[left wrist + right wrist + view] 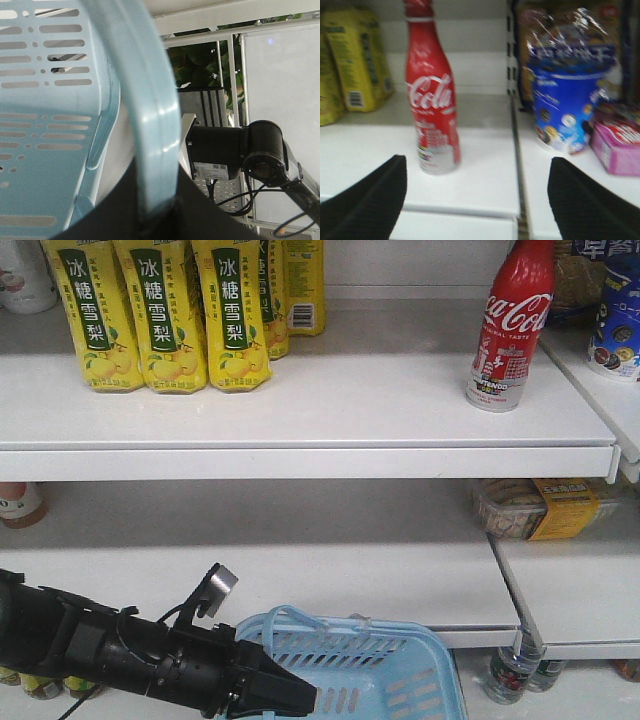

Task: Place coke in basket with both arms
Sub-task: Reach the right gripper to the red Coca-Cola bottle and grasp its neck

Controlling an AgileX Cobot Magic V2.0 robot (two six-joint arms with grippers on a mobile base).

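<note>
Red metal, slim and bottle-shaped with white script, the Coca-Cola can point(508, 330) stands upright on the white upper shelf point(300, 400), and nothing touches it. In the right wrist view the coke lies ahead of the right gripper point(477, 162), well beyond its tips. It is off-centre in the gap, closer to one black finger point(375, 200) than to the other. Those fingers are spread wide with only bare shelf between them. A blue snack tub point(565, 110) stands ahead of the far finger, on the neighbouring shelf.

Lower down, the left gripper point(285, 698) is clamped on the thin handle point(152, 125) of the light blue plastic shopping basket with slotted sides point(390, 628). In the left wrist view the handle runs straight down into the closed black jaws, with the slotted basket wall beside them. What shows of the basket's inside holds nothing.

By my reckoning the basket half is done: it is gripped and presented. The coke half has hardly begun. The right gripper must advance, centre on the can, close, lift it off the shelf and carry it to the basket.
</note>
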